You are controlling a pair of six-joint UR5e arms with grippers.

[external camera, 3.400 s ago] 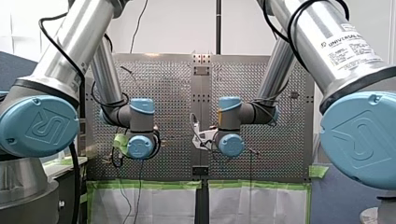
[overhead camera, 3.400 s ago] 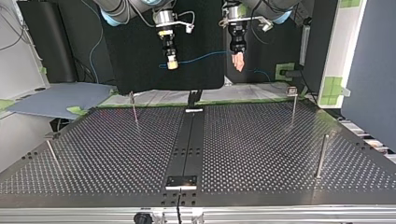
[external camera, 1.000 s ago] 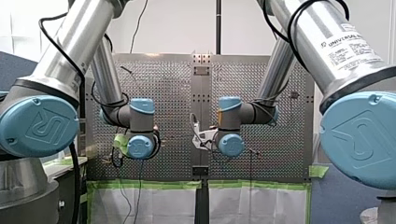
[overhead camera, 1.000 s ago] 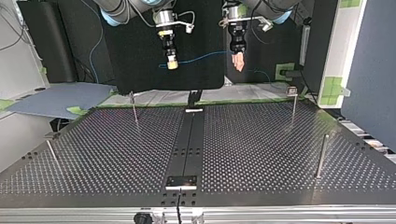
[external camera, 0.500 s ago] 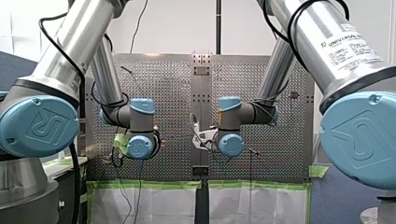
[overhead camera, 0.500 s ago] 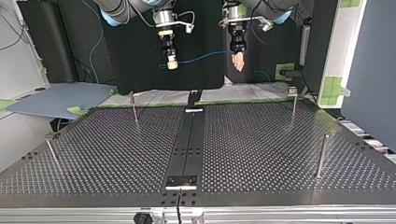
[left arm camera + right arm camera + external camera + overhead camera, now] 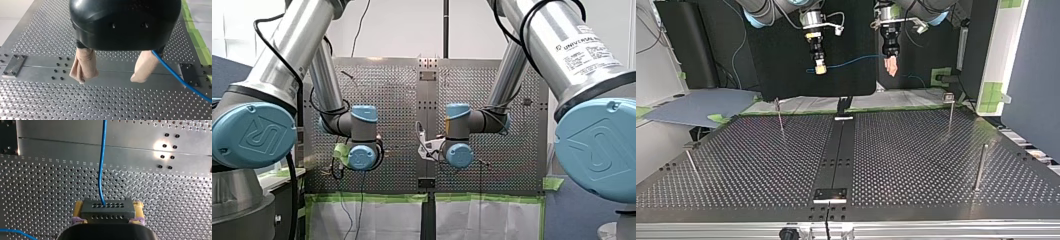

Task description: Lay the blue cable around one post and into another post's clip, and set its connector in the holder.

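Though pinched at its connector (image 7: 106,208) by the right end effector (image 7: 108,212), probably handles limp and light, so take the blue cable (image 7: 101,170) mid-span with the wide-open left end effector (image 7: 112,76).

Silver tubes (image 7: 307,35), blue joint caps (image 7: 254,135), black cables (image 7: 522,32), Universal Robots lettering (image 7: 589,47), beige-padded black left claw (image 7: 108,80)
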